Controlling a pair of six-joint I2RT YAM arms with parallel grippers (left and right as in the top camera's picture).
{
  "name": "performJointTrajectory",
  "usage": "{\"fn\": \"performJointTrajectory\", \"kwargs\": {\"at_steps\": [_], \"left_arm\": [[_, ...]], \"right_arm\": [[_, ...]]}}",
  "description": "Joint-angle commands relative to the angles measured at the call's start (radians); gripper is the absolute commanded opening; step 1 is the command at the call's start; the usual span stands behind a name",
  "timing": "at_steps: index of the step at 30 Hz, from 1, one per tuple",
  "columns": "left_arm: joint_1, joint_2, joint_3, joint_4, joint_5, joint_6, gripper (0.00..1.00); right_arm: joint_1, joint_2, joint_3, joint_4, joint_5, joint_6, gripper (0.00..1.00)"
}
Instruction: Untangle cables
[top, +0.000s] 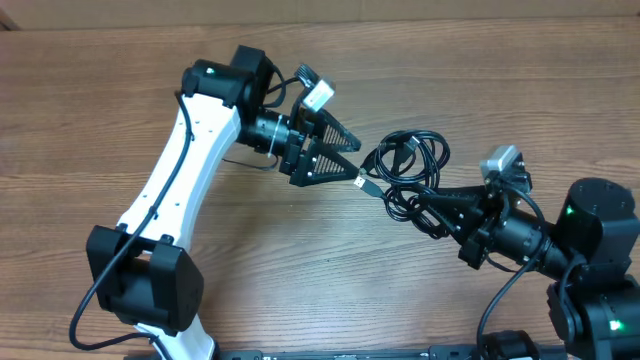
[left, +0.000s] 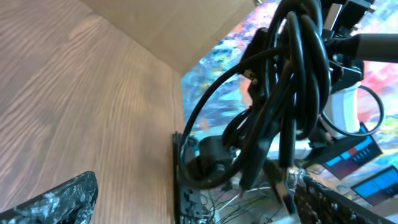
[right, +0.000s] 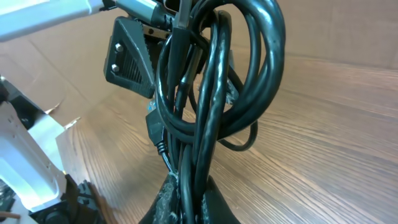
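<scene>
The cables (top: 408, 165) are a bunch of thin black looped cords held up off the wooden table, right of centre. My right gripper (top: 428, 208) is shut on the lower part of the bunch; the right wrist view shows the cords (right: 214, 93) pinched between its fingers (right: 199, 190). My left gripper (top: 358, 162) is open just left of the bunch, with a small plug (top: 366, 184) at its lower fingertip. In the left wrist view the cables (left: 280, 93) hang ahead of the spread fingers (left: 196, 193), with a plug (left: 283, 186) close to the right finger.
The wooden table (top: 120, 120) stretches left and forward. A cardboard wall (top: 400, 10) runs along the back edge. The white left arm (top: 180, 170) crosses the left half. The right arm's base (top: 600, 240) stands at the front right.
</scene>
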Motion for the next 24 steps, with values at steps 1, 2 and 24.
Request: {"fn": "performJointTrajectory", "kwargs": {"at_steps": [1, 2, 24], "left_arm": [[-0.051, -0.036, 0.025, 0.011, 0.045, -0.005, 1.0], [-0.063, -0.036, 0.025, 0.019, 0.046, -0.006, 1.0], [-0.002, -0.036, 0.025, 0.235, -0.234, -0.314, 1.0]], "right_arm": [[-0.002, -0.005, 0.009, 0.017, -0.069, 0.011, 0.04], [-0.002, -0.005, 0.009, 0.016, -0.07, 0.011, 0.04], [-0.002, -0.006, 0.009, -0.099, -0.146, 0.007, 0.04]]}}
